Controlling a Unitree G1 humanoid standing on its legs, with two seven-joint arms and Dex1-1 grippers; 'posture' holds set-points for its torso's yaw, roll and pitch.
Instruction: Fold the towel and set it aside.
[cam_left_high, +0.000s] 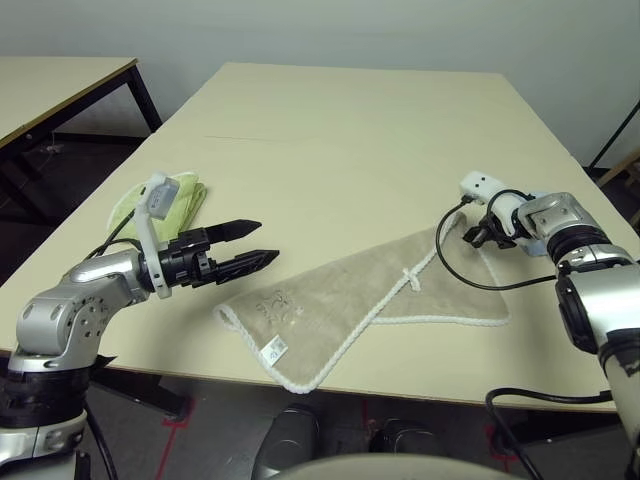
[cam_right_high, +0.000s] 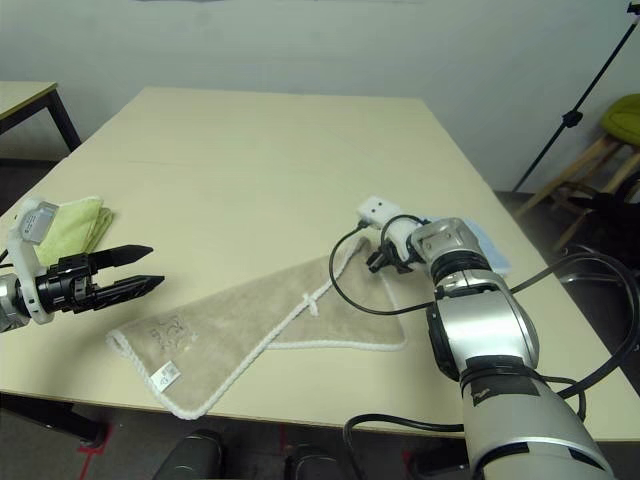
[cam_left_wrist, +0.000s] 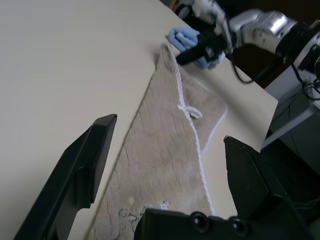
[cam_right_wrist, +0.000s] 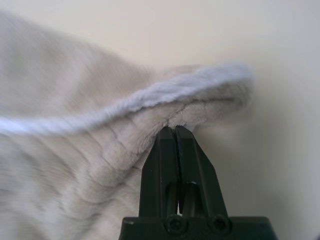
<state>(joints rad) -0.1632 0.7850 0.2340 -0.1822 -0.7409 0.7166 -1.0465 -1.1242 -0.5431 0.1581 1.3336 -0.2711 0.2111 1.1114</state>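
The far corner of the towel (cam_left_high: 370, 300) is pinched by the right end effector (cam_right_wrist: 175, 131); the left end effector (cam_left_high: 255, 247) is held wide above the table (cam_left_high: 330, 130).

A pale cream table (cam_left_high: 330, 130) carries the beige towel (cam_left_high: 350, 300), folded over on itself near its front edge. A folded yellow-green towel (cam_left_high: 165, 200) lies toward its left edge, a small light-blue cloth (cam_left_wrist: 186, 39) toward its right.

The far half of the worktop (cam_left_high: 350, 110) lies bare and open to a hand. A yellow-green towel (cam_left_high: 178, 197) blocks the left edge, just behind the left hand (cam_left_high: 245, 247). A small blue cloth (cam_left_wrist: 186, 39) crowds the right hand (cam_right_wrist: 176, 131).
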